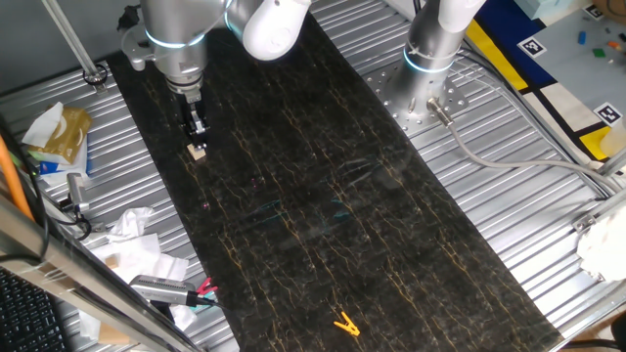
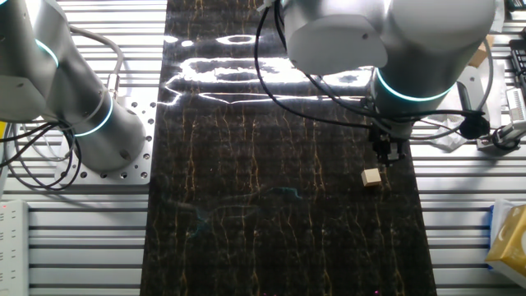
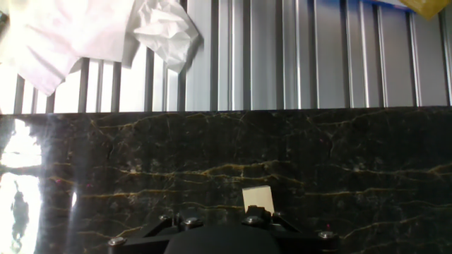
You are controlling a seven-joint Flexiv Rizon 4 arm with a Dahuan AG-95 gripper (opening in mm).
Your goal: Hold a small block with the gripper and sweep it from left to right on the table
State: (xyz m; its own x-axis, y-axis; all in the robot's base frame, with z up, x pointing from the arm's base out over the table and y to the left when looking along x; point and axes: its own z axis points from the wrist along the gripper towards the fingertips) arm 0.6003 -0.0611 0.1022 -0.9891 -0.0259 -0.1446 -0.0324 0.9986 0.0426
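Near the table's (image 1: 323,196) left edge, by the ribbed metal surround (image 1: 59,284), the gripper (image 1: 198,125) hovers just above the small block (image 1: 198,151), which lies free on the slab, probably lining up for a grasp, with its jaws partly open.

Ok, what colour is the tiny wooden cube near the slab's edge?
Pale tan, plain and unpatterned: the tiny wooden cube shows best in the other fixed view, against the black gold-veined slab.
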